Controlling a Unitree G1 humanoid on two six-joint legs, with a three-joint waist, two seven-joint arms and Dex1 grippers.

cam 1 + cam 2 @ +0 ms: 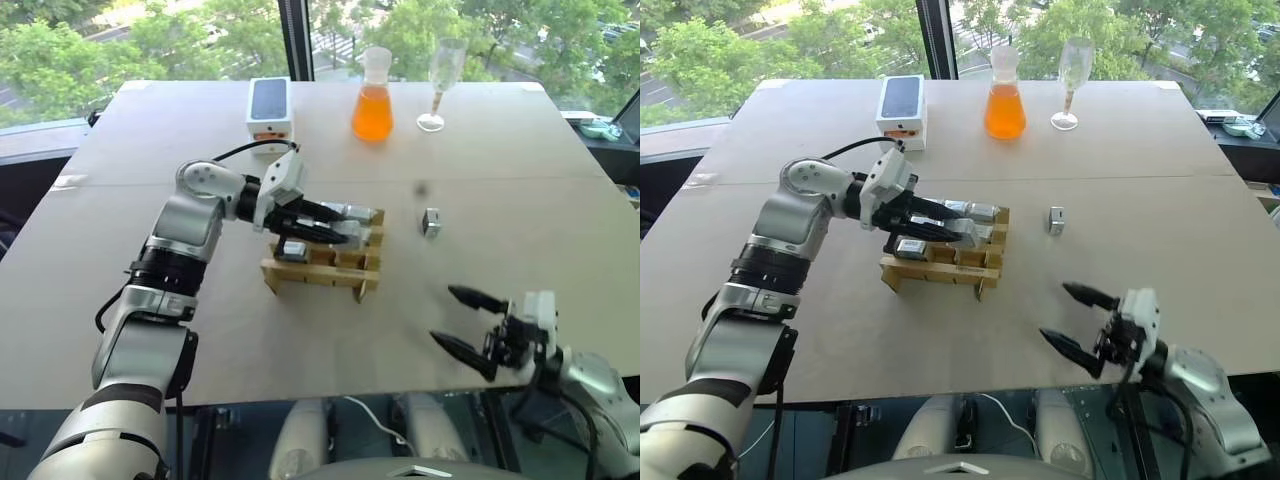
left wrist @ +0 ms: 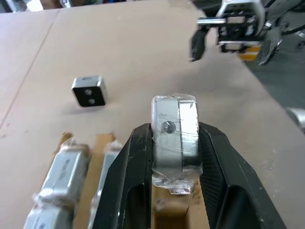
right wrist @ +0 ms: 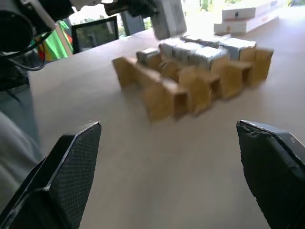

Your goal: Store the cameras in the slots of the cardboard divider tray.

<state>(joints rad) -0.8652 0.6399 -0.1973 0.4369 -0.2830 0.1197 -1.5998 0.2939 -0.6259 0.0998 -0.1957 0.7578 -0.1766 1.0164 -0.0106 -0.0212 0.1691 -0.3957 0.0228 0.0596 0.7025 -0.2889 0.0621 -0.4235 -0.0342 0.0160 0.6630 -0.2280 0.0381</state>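
Left pincer (image 2: 174,157) pinches a camera (image 2: 174,136) over the tray (image 1: 322,268) for slotting; right pincer (image 1: 472,328) is spread wide, clear of the loose camera (image 1: 431,222) on the counter (image 1: 520,170).

tray (image 1: 320,275) 1 | loose camera (image 1: 431,222) 1 | held camera (image 2: 174,133) 1 | phone box (image 1: 269,108) 1 | flask (image 1: 372,100) 1 | glass (image 1: 440,85) 1

We see bright daylight from windows (image 1: 200,30) at twelve o'clock, soft shadows on the table (image 1: 500,200), glare at twelve o'clock in our right wrist view, cardboard divider tray (image 3: 190,86) motion-blurred there.
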